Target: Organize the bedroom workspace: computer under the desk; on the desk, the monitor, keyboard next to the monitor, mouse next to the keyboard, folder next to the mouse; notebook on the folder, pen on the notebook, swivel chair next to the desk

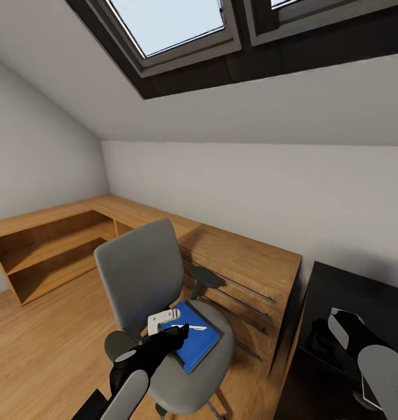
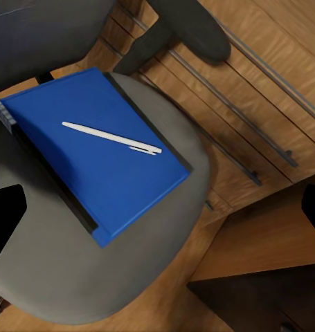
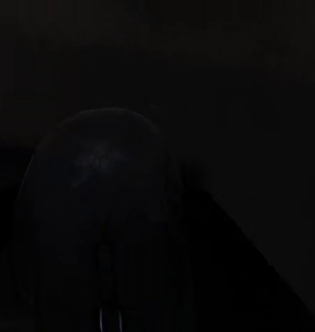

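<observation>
While the folder [image 1: 194, 338] lies flat on the swivel chair [image 1: 146, 280] seat with the pen [image 2: 112, 138] across it, the left gripper [image 1: 174, 333] hovers at its near edge, the nearer arm; whether its jaws are parted, I cannot tell; right gripper [image 1: 348, 329] over the counter [image 1: 362, 291], jaws unclear

The grey padded chair [image 1: 143, 274] stands low in the middle of the head view, its back toward the upper left. A bright blue folder [image 1: 200, 341] lies flat on its seat, corner pointing to the front edge. A thin white pen [image 2: 112, 137] rests slantwise on the blue cover. The black worktop [image 1: 351, 291] fills the lower right corner.
</observation>
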{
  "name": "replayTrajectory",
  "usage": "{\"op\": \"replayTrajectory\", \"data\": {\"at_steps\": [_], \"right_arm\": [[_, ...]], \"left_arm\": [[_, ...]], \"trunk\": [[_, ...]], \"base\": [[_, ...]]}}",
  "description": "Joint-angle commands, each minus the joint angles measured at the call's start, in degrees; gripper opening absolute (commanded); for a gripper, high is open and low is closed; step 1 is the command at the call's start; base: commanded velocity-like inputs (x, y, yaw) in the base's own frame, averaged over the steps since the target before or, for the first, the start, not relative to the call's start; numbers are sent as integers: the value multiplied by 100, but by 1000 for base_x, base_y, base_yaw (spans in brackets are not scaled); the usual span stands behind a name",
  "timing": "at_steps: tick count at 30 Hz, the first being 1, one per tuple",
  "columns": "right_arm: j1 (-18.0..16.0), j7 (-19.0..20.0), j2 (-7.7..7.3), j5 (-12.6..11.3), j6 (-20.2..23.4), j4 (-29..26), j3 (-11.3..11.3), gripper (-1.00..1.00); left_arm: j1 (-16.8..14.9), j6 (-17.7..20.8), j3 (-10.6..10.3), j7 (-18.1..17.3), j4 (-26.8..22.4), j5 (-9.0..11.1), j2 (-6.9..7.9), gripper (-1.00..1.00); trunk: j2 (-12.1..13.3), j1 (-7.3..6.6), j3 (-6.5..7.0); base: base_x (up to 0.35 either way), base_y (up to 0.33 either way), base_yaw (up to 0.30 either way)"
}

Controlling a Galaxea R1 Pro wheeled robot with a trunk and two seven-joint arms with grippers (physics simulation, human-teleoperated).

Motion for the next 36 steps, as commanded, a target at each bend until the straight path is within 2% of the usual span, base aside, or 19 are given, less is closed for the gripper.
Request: {"op": "replayTrajectory", "data": {"at_steps": [1, 25, 33, 36], "right_arm": [[3, -41, 3, -159, 1, 94, -3, -100], [3, -41, -11, -150, -7, 74, -3, -100], [5, -5, -130, -183, 53, -239, -14, -100], [10, 5, -156, -198, 360, -639, -30, -100]], "left_arm": [[-8, 5, -11, 50, -8, 42, 7, 100], [-8, 5, -9, 50, -8, 49, 10, 100], [-8, 5, -13, 50, 36, 51, 10, 100], [-8, -1, -18, 54, 47, 46, 10, 100]], "trunk": [[-3, 1, -8], [-3, 1, -8], [318, -175, 136], [438, -241, 190]], "base": [[0, 0, 0], [0, 0, 0], [0, 0, 0], [0, 0, 0]]}}
